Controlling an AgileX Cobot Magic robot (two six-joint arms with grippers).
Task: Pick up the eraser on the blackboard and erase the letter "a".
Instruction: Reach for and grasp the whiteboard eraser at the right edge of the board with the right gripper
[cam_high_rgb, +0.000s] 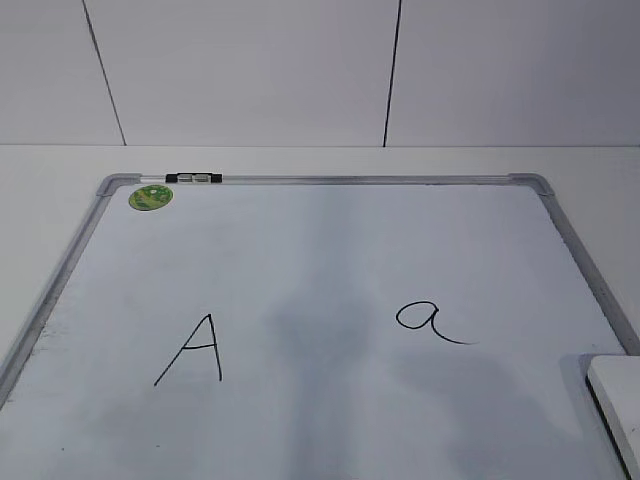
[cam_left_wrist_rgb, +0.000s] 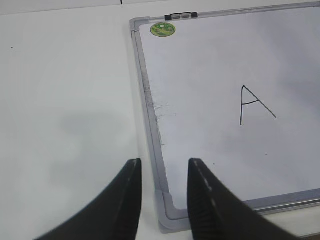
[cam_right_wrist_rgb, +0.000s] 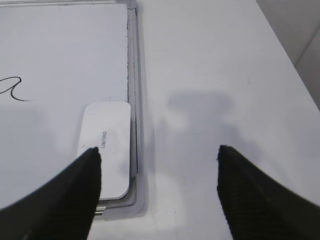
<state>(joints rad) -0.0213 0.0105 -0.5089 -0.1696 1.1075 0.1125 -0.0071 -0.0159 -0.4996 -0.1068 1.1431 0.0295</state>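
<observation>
I am seeing my right end effector (cam_right_wrist_rgb: 157, 157) hovering with its dark ribbed fingers spread wide and empty, straddling the blackboard's (cam_right_wrist_rgb: 65, 55) silver frame edge near the eraser (cam_right_wrist_rgb: 106, 147), a smooth white rounded block lying flat in the board's near right corner. My left end effector (cam_left_wrist_rgb: 164, 172) is hanging partly parted and gripping nothing over the near left corner. The letter "a" (cam_high_rgb: 430, 320) is sitting on glossy open board right of the capital "A" (cam_high_rgb: 195, 350), with bare white surface (cam_right_wrist_rgb: 225, 65) lying beyond the frame.

White eraser (cam_right_wrist_rgb: 106, 147) with grey print; white, silver-framed blackboard (cam_high_rgb: 330, 180) bearing black letter "a" (cam_high_rgb: 430, 321) and green sticker (cam_high_rgb: 151, 197).
</observation>
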